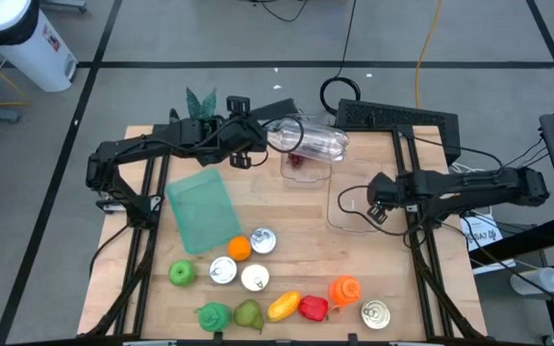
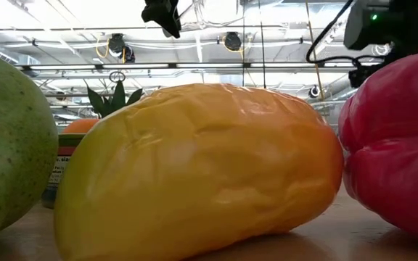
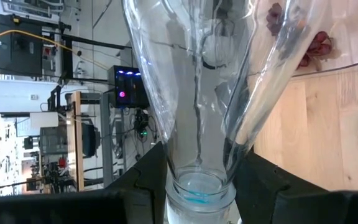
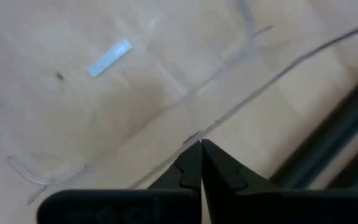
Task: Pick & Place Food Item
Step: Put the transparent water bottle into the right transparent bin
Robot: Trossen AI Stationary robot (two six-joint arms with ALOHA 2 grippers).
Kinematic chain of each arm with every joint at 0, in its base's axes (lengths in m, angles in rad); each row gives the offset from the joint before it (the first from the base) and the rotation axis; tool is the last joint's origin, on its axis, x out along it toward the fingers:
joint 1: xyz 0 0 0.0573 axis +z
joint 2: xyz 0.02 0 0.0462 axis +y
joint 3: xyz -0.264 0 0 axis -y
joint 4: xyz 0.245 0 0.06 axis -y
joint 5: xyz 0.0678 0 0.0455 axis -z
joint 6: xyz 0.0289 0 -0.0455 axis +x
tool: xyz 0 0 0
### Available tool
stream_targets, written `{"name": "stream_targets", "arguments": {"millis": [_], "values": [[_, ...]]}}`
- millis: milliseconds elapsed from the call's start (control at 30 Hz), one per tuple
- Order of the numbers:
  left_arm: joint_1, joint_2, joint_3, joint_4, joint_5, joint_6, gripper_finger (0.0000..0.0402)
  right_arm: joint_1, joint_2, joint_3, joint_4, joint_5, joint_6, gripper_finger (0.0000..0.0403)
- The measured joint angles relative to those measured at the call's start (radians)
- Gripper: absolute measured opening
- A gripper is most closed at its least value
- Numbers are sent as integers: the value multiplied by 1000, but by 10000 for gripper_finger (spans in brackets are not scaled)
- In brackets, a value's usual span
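Observation:
My left gripper point(image 1: 258, 144) is shut on a clear plastic bottle point(image 1: 308, 140) above the table's far middle. The bottle lies roughly level over a clear tub point(image 1: 308, 171) that holds a dark red food piece point(image 3: 316, 46). My right gripper point(image 1: 374, 210) is shut on the rim of a second clear tub point(image 1: 346, 216) at the right and points down; in the right wrist view its tips point(image 4: 201, 149) pinch that tub's rim. Toy foods lie near the front edge, among them an orange point(image 1: 239, 248), a yellow fruit point(image 2: 194, 174) and a red pepper point(image 2: 398, 145). My left gripper pinches the bottle's narrow neck point(image 3: 201, 177) between its two fingers point(image 3: 148, 180), one on each side. The fingers come from the table's left, slanting down, in line with the bottle. The bottle is lifted clear and its wide body reaches away toward the right, over the tub.
A green sheet point(image 1: 200, 210) lies left of centre. Several cans point(image 1: 263, 240), a green apple point(image 1: 182, 274), a pear point(image 1: 248, 314) and an orange item point(image 1: 344, 290) crowd the front. A black box point(image 1: 397, 117) stands at the far right edge.

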Motion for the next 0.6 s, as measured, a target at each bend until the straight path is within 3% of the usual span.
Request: {"name": "stream_targets", "arguments": {"millis": [200,600], "values": [[0,0,0,-1,1,-1,135,-48,19,-35,173,-54,-85,0],[1,0,0,-10,8,-7,135,-164,122,-37,331,-70,-211,0]]}}
